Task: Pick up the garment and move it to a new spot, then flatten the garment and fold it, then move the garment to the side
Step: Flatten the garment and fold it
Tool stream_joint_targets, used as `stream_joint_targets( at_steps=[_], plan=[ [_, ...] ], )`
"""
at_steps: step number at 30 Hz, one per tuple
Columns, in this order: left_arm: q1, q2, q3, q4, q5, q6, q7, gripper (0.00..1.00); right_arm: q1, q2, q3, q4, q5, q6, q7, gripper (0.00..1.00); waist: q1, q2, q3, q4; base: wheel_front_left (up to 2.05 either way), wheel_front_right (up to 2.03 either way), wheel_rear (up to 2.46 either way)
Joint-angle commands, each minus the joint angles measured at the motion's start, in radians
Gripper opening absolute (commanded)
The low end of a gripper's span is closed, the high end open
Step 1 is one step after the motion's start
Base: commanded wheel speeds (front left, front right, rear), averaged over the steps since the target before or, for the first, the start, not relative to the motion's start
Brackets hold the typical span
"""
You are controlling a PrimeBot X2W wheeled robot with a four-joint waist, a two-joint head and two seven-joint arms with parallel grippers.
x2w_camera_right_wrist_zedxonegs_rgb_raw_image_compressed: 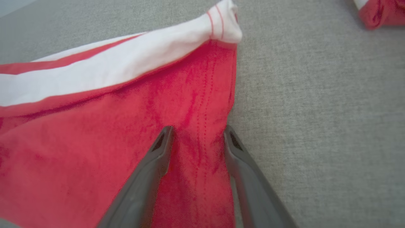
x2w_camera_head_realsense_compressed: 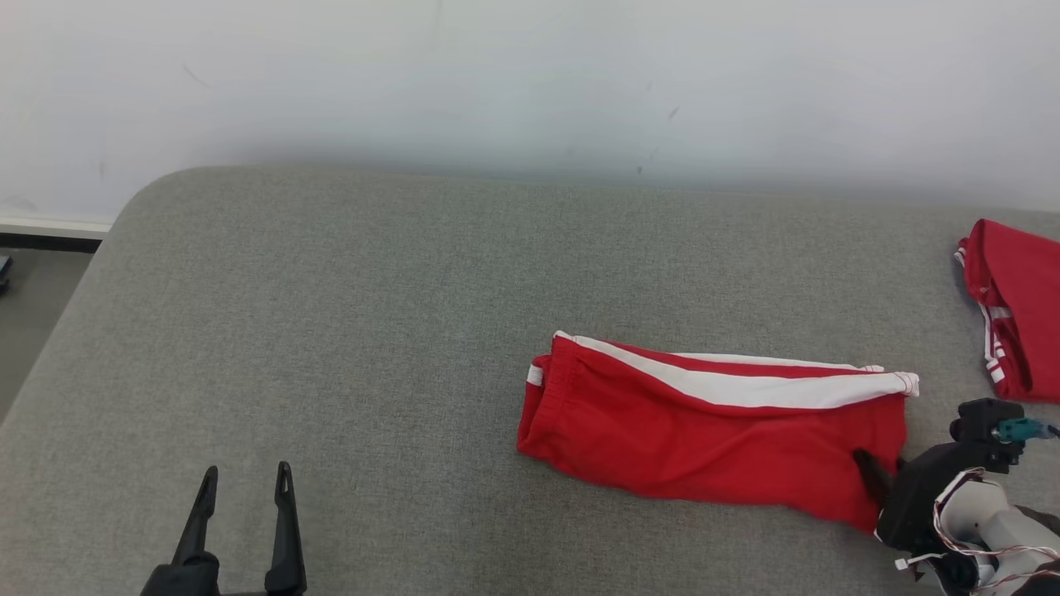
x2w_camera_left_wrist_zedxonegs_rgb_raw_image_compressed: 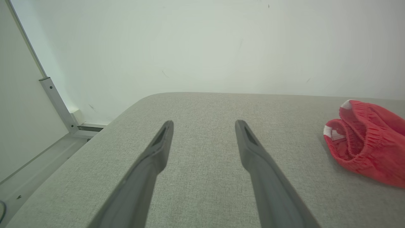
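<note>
garment [x2w_camera_head_realsense_compressed: 712, 439]: red shorts, broad white side stripe | state: folded lengthwise, lying flat | pose: elastic waistband toward robot's left, hem toward right | place: right half of grey padded surface [x2w_camera_head_realsense_compressed: 331, 331]

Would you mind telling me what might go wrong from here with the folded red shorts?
The right gripper straddles only the hem corner of the red shorts; pulling from there alone may undo the fold.
The left gripper hovers open far from the waistband, so that end could drag.
A second red garment lies nearby on the right and might get snagged.
</note>
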Motion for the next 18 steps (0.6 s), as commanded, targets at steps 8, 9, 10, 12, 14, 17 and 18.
stream_joint_targets(
  at_steps=[8,9,10,12,14,17,18],
  plan=[
    [0.016,-0.007,0.007,0.02,-0.001,-0.011,-0.003,1.0,-0.007,0.009,0.023,0.045,0.004,0.001,-0.009,0.0,-0.0001,0.0,-0.029,-0.017,0.0,0.0,0.0],
    [0.017,-0.007,0.008,0.02,-0.001,-0.012,-0.003,1.0,-0.008,-0.003,0.017,0.057,0.01,0.001,-0.014,0.0,-0.0001,0.0,-0.034,-0.02,0.0,0.0,0.0],
    [0.021,-0.008,0.009,0.021,-0.001,-0.012,-0.003,1.0,-0.007,-0.013,0.015,0.066,0.011,0.001,-0.019,0.0,-0.0001,0.0,-0.039,-0.024,0.0,0.0,0.0],
    [0.026,-0.009,0.011,0.021,-0.003,-0.012,-0.003,1.0,-0.009,-0.036,0.015,0.077,0.011,0.001,-0.022,0.0,-0.0001,0.0,-0.045,-0.032,0.0,0.0,0.0],
    [0.03,-0.009,0.014,0.021,-0.004,-0.013,-0.003,1.0,-0.013,-0.048,0.016,0.077,0.016,0.001,-0.024,0.0,-0.0001,0.0,-0.049,-0.041,0.0,0.0,0.0],
    [0.034,-0.009,0.019,0.02,-0.006,-0.013,-0.003,1.0,-0.021,-0.06,0.019,0.069,0.02,0.001,-0.018,0.0,-0.0001,0.0,-0.051,-0.051,0.0,0.0,0.0],
    [0.039,-0.011,0.022,0.02,-0.007,-0.013,-0.003,1.0,-0.029,-0.065,0.019,0.054,0.027,0.001,-0.014,0.0,-0.0001,0.0,-0.056,-0.061,0.0,0.0,0.0]
  ],
)
